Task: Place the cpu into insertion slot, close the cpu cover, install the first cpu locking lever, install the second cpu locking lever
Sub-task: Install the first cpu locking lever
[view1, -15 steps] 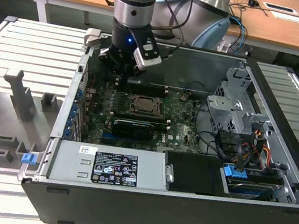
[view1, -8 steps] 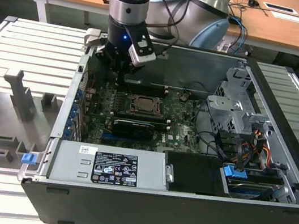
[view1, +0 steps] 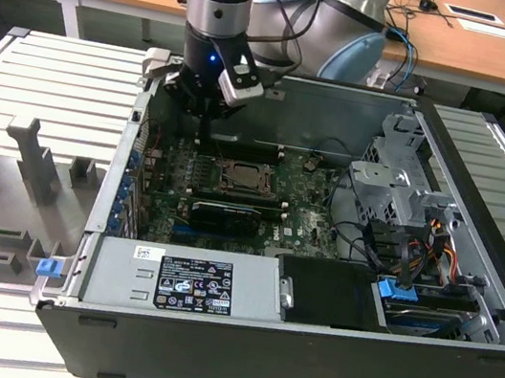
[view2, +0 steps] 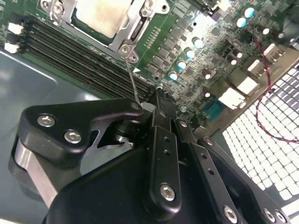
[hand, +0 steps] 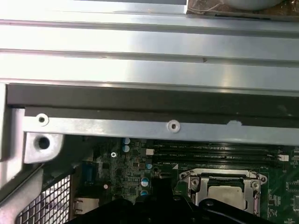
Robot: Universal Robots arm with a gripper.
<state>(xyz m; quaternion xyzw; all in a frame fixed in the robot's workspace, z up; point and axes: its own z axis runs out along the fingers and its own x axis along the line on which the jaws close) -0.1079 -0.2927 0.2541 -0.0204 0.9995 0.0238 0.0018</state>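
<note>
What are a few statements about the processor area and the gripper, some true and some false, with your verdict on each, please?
1. The cpu shows its pale face through the window of the cpu cover. True.
2. The computer case is shut by a side panel. False: it lies open, with the motherboard exposed.
3. In the second wrist view a thin locking lever runs from the cover's corner to the gripper. True.
4. The gripper hangs over the drive cage. False: it is over the motherboard beside the cpu cover, toward the exterior view's left.
</note>
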